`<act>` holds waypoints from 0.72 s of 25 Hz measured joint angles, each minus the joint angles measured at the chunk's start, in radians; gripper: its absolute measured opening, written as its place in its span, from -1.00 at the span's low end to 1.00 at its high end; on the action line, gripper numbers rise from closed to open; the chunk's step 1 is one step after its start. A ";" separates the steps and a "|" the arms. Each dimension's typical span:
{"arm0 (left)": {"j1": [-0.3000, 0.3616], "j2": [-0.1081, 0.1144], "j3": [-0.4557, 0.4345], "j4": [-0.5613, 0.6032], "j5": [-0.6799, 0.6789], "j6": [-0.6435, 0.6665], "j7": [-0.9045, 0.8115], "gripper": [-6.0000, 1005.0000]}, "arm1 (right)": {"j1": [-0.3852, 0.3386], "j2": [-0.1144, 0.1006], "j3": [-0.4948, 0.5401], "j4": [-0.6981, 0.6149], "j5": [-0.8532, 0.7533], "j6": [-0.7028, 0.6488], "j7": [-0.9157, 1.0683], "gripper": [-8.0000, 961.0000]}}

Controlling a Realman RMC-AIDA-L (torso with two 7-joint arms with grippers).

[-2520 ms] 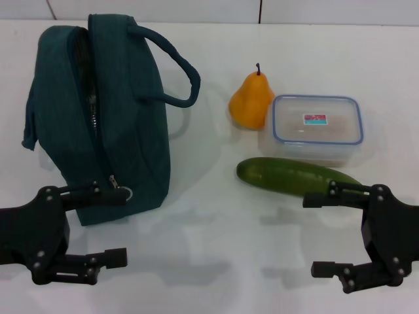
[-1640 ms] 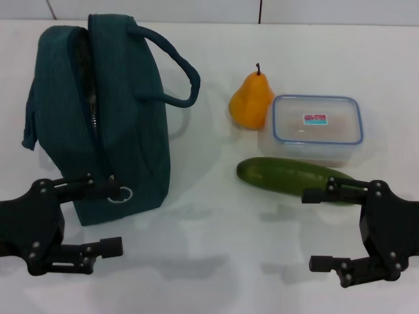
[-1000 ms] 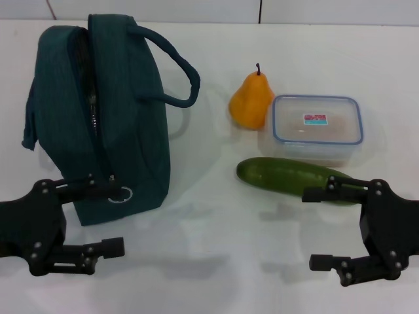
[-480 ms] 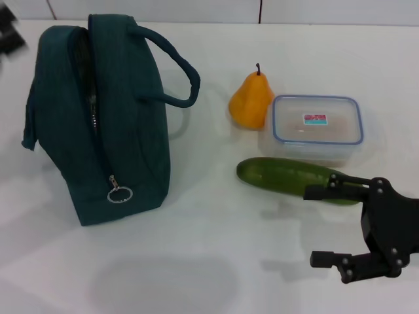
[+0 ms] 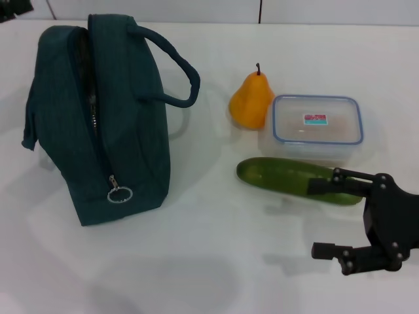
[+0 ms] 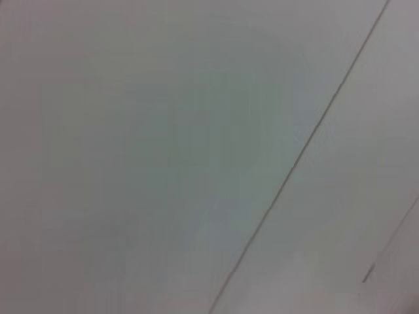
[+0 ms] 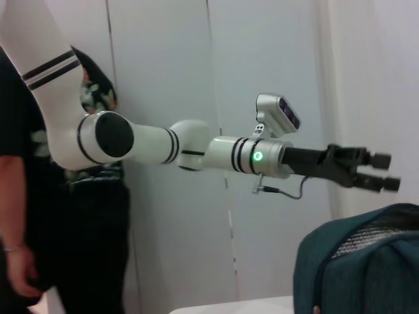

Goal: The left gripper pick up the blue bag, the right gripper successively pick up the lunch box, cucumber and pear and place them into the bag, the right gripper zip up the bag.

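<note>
Blue bag (image 5: 98, 118) stands on its narrow side at the left of the white table (image 5: 216, 261), its zipper running from far to near with the ring pull (image 5: 120, 194) hanging at the near end, and one loop handle (image 5: 171, 65) arching out to the right toward the pear (image 5: 251, 98). In the head view the left gripper (image 5: 12, 8) is only a dark sliver at the far left corner; the right wrist view shows it raised above the bag top, fingers (image 7: 376, 171) spread wide with nothing between them. The right gripper (image 5: 325, 219) hovers at the near right, jaws spread wide and empty, one finger lying over the near end of the cucumber (image 5: 294, 178).

The likeliest trouble is the bag itself. It is tall, soft and balanced on a thin base, so a descent that brushes the fabric instead of catching a handle could tip it toward the fruit or fold the mouth shut. The opening looks only partly unzipped, so the lunch box (image 5: 317, 126) may catch on its edges unless the lift spreads it. On the right, the cucumber sits just beside the box and could roll if the finger above it dips. The pear touches the box's left corner and may topple when the box is lifted.
</note>
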 joint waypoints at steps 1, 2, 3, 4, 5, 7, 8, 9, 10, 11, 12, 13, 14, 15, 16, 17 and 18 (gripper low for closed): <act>-0.001 -0.005 0.004 0.032 0.034 0.004 -0.044 0.75 | 0.000 0.000 0.003 0.000 0.001 0.001 0.000 0.77; -0.001 -0.010 0.009 0.064 0.064 0.006 -0.089 0.75 | 0.000 0.000 0.005 0.000 0.001 0.003 0.000 0.77; 0.002 -0.016 0.019 0.099 0.092 0.007 -0.125 0.75 | 0.000 -0.001 0.007 0.000 0.001 0.005 0.000 0.77; 0.006 -0.023 0.030 0.132 0.119 0.008 -0.159 0.75 | 0.001 -0.001 0.008 0.000 0.001 0.006 0.000 0.77; 0.010 -0.028 0.040 0.156 0.141 0.008 -0.187 0.75 | 0.001 -0.001 0.008 0.000 0.001 0.006 0.000 0.77; 0.015 -0.036 0.061 0.201 0.184 0.008 -0.244 0.75 | 0.003 -0.001 0.008 0.000 0.001 0.006 0.000 0.76; 0.017 -0.038 0.075 0.217 0.204 0.008 -0.269 0.75 | 0.004 -0.001 0.008 0.000 0.001 0.006 0.000 0.76; 0.018 -0.040 0.091 0.229 0.224 0.008 -0.287 0.75 | 0.005 -0.002 0.008 0.000 0.001 0.006 0.000 0.76; 0.019 -0.042 0.108 0.239 0.244 0.008 -0.301 0.75 | 0.006 -0.002 0.008 -0.001 0.001 0.006 0.003 0.76; 0.019 -0.043 0.126 0.245 0.262 0.007 -0.308 0.75 | 0.007 -0.002 0.008 -0.002 0.001 0.006 0.006 0.76; 0.018 -0.047 0.142 0.250 0.283 0.006 -0.312 0.75 | 0.007 -0.003 0.008 -0.003 0.001 0.006 0.008 0.76; 0.014 -0.054 0.159 0.255 0.306 0.005 -0.314 0.75 | 0.007 -0.003 0.008 -0.006 0.001 0.006 0.015 0.76; 0.009 -0.061 0.168 0.258 0.327 0.005 -0.316 0.75 | 0.007 -0.005 0.008 -0.008 0.001 0.006 0.018 0.76; 0.001 -0.071 0.177 0.261 0.349 0.004 -0.316 0.75 | 0.007 -0.006 0.008 -0.009 0.001 0.006 0.021 0.76; -0.003 -0.077 0.179 0.262 0.360 0.004 -0.316 0.75 | 0.007 -0.007 0.008 -0.009 0.001 0.006 0.023 0.76; -0.009 -0.084 0.180 0.262 0.369 0.003 -0.316 0.75 | 0.008 -0.008 0.008 -0.009 0.001 0.006 0.024 0.76; -0.012 -0.090 0.181 0.263 0.375 0.002 -0.317 0.75 | 0.008 -0.008 0.008 -0.009 0.001 0.006 0.025 0.76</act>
